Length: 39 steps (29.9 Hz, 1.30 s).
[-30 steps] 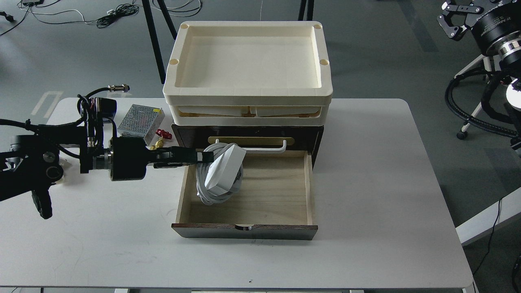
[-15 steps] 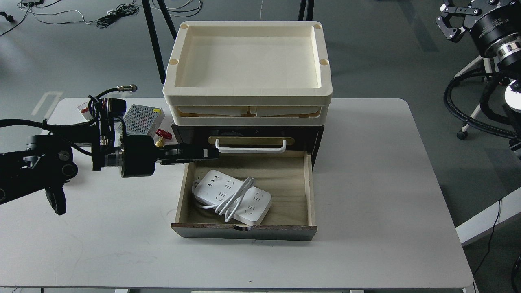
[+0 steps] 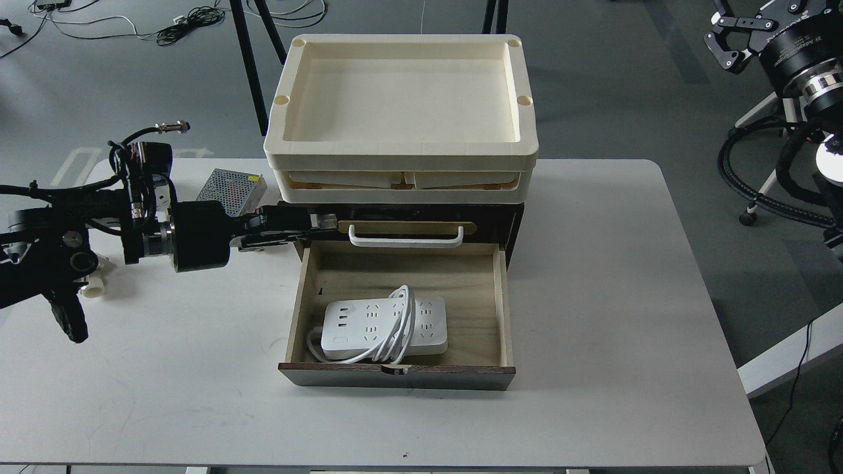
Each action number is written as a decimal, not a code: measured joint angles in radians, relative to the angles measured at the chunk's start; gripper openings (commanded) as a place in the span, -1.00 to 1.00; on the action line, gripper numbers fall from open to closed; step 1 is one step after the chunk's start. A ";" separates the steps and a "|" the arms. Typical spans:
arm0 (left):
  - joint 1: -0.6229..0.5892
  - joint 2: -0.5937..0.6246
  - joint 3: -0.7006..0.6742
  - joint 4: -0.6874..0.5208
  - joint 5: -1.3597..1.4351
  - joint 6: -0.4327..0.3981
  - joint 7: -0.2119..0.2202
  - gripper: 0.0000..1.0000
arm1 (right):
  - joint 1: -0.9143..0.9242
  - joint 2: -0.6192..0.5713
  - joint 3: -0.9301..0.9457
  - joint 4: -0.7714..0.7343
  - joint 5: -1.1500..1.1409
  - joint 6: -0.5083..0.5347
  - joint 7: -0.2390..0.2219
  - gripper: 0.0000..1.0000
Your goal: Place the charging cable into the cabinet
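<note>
The left gripper (image 3: 323,222) now carries nothing. Its fingers reach rightward at the dark front of the cabinet (image 3: 507,224), just left of the white handle (image 3: 404,237), but they are dark against dark wood, so I cannot tell whether they stand apart or together. A second ago this gripper held the charging cable (image 3: 385,324) tilted on edge above the drawer (image 3: 402,378); half a second ago the cable lay askew on the drawer floor. Now it lies flat and nearly square to the drawer front, in the near half, cord looped over its middle and bulging at its left end, close to the near wall. The gripper has meanwhile pulled back left and toward the far side.

By my judgement the drop is done, and closing the drawer is all that may remain.

The cable sits wholly inside the drawer's walls, with bare wood on its far side and to its right. Nothing seems to stand above the rim, though the cord's height is hard to judge. The drawer's near face overhangs open table (image 3: 593,408), which is free on the near side and to the right. On the left, the metal power supply box (image 3: 230,189) lies just beyond the left arm. The cream trays (image 3: 402,155) overhang the cabinet top.

The right gripper (image 3: 731,41) hangs far off at the upper right, fingers apart, holding nothing.
</note>
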 measured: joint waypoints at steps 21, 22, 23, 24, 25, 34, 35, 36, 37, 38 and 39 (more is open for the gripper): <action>0.011 -0.013 -0.513 0.554 -0.677 -0.115 0.000 0.49 | -0.008 0.002 0.003 0.016 0.004 0.049 0.007 0.99; 0.008 -0.043 -0.544 0.625 -0.697 -0.115 0.000 0.50 | -0.018 0.006 0.005 0.016 0.005 0.056 0.007 0.99; 0.002 -0.080 -0.578 0.705 -0.718 -0.115 0.000 0.52 | -0.025 0.010 0.007 0.017 0.006 0.059 0.007 0.99; -0.004 -0.118 -0.608 0.785 -0.737 -0.115 0.000 0.54 | -0.031 0.018 0.011 0.019 0.008 0.061 0.007 0.99; -0.009 -0.153 -0.630 0.853 -0.753 -0.115 0.000 0.56 | -0.035 0.027 0.015 0.024 0.010 0.063 0.008 0.99; -0.036 -0.364 -0.680 1.104 -0.812 -0.115 0.000 0.66 | -0.056 0.059 0.024 0.013 0.013 0.064 0.058 0.99; -0.031 -0.376 -0.676 1.104 -0.811 -0.115 0.000 0.67 | -0.058 0.064 0.024 0.007 0.013 0.064 0.065 0.99; -0.024 -0.386 -0.671 1.104 -0.809 -0.116 0.000 0.69 | -0.060 0.067 0.024 0.003 0.013 0.064 0.069 0.99; -0.013 -0.393 -0.665 1.104 -0.807 -0.116 0.000 0.71 | -0.063 0.070 0.025 0.000 0.013 0.064 0.071 0.99; -0.002 -0.396 -0.658 1.103 -0.805 -0.116 0.000 0.72 | -0.067 0.072 0.027 -0.002 0.013 0.064 0.072 0.99; 0.007 -0.398 -0.649 1.103 -0.804 -0.115 0.000 0.73 | -0.071 0.073 0.031 -0.002 0.013 0.064 0.073 0.99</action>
